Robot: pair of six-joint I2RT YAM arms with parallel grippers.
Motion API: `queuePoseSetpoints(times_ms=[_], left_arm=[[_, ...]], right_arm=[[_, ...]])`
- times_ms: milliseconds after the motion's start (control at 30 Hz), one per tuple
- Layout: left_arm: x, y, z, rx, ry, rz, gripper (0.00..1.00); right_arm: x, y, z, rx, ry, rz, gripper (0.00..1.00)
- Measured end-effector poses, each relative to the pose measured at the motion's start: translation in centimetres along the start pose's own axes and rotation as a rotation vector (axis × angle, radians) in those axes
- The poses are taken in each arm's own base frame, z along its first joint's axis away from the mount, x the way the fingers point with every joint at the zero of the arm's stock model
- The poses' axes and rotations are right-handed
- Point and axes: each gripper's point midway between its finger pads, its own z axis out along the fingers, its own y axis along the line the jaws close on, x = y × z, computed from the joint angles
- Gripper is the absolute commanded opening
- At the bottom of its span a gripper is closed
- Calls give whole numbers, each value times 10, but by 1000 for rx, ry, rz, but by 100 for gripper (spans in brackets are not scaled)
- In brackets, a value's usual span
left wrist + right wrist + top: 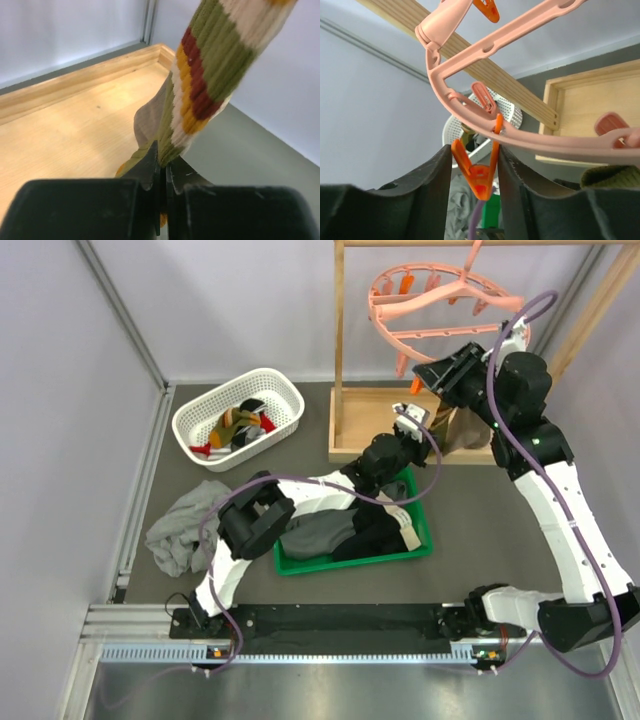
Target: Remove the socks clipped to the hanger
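Observation:
The pink round hanger (430,300) hangs from the wooden rack at the back right; its rings fill the top of the right wrist view (520,30). My right gripper (440,375) (475,150) sits under the ring with its fingers partly open on both sides of an orange clip (481,170). My left gripper (412,415) (162,160) is shut on the lower end of a hanging sock with olive, cream, red and orange stripes (210,65). A brown sock (465,430) (150,120) hangs just behind it. An olive sock edge (615,175) shows at the lower right.
The wooden rack base (370,425) (75,125) lies under the socks, with uprights on either side. A white basket (285,390) with several socks stands at the back left. A green tray (425,530) holds grey and black garments. A grey cloth (180,530) lies at left.

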Motion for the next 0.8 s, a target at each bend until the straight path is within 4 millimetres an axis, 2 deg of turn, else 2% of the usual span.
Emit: queuePoseSetpoints(times_ms=[33,167,367,533,667,800], left_arm=[[1,1,-3,-4,8,3,0],[-5,5,-23,-21,32,17,0],[-47,-1,-50,-11,-12,6,0],[-72,-7,-66,9,-50,-9,0],[-73,-9,-77,24,-42,-15,0],[-70,-12,-84,36,-29,-20,0]], right_arm=[[-1,-2,-2,9,-5,-9,50],[-2,-9,-13,53,-13,-52,61],[-9,-20,-37,138,-32,-132,63],[-32,-24,-59,231,-88,-216,63],[-49,-29,-74,304,-131,-279,63],[-51,-37,-78,353,-124,-313,62]])
